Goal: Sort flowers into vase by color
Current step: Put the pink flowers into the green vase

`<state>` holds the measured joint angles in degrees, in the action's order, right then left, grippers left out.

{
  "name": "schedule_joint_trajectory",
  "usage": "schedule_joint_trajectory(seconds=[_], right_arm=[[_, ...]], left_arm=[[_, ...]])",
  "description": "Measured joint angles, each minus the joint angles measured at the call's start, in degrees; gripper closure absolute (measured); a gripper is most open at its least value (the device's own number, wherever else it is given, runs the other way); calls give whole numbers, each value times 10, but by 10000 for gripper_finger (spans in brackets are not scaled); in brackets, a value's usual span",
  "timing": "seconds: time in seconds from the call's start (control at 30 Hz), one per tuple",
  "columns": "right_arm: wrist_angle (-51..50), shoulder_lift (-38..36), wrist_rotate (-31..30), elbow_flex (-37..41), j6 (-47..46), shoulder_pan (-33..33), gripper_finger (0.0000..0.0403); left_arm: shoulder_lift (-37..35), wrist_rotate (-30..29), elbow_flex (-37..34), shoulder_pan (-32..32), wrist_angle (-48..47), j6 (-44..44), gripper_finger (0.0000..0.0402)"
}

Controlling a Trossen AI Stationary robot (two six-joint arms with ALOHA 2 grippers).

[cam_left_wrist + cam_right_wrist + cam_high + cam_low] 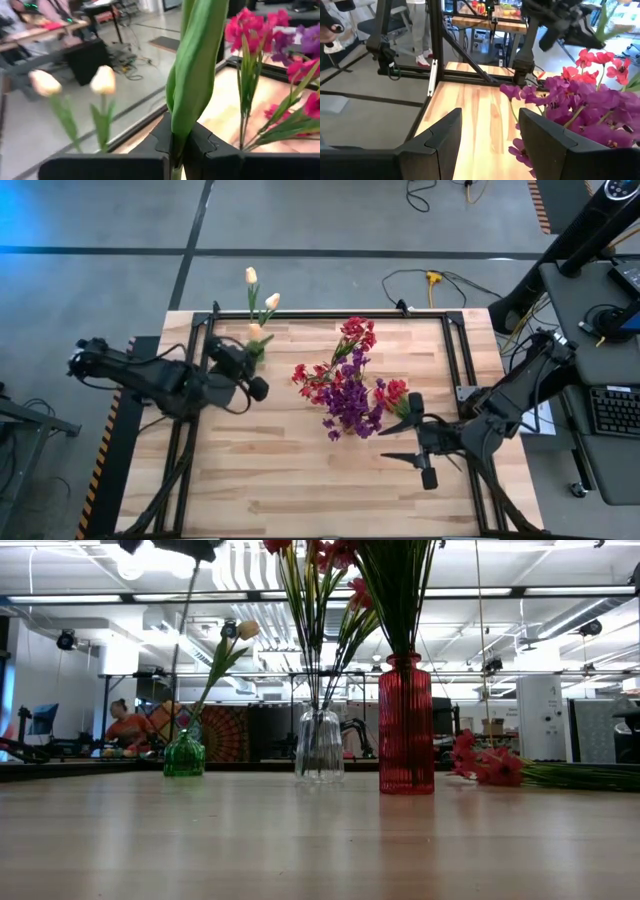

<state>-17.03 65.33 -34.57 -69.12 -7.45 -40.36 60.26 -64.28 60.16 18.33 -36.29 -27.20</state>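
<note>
Three vases stand mid-table: a small green vase (pixel 184 755) with cream tulips (pixel 251 276), a clear vase (pixel 319 745) with red blossoms (pixel 345 340), and a red vase (pixel 405 725) with purple blossoms (pixel 350 408). My left gripper (pixel 252 352) is over the green vase, shut on a cream tulip (pixel 256 330). A loose red flower (pixel 395 392) lies on its side on the table right of the vases; it also shows in the low view (pixel 490 765). My right gripper (pixel 405 432) is open and empty just beside it, pointing toward the vases. My left gripper pinches the tulip's green stem and leaf (pixel 177 142) between its two fingers (pixel 150 145). The leaf (pixel 200 60) rises straight up out of the fingers, so the tulip stands upright. Its lower end is hidden below the fingers.
A black metal frame (pixel 455 350) runs around the wooden tabletop. The near half of the table (pixel 300 490) is bare wood. The flower bunches spread wide above the clear and red vases. A person (pixel 125 725) sits far behind the table.
</note>
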Motion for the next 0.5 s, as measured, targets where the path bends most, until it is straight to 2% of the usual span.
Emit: schedule_joint_trajectory(seconds=[0.17,0.33,0.5], right_arm=[[-3,4,0,0,1,0,213],[-3,4,0,1,0,0,213],[-3,4,-1,2,0,0,213]], left_arm=[[-51,106,-87,-79,187,140,400],[-119,170,-160,-173,276,219,400],[-171,215,-221,-236,353,274,400]])
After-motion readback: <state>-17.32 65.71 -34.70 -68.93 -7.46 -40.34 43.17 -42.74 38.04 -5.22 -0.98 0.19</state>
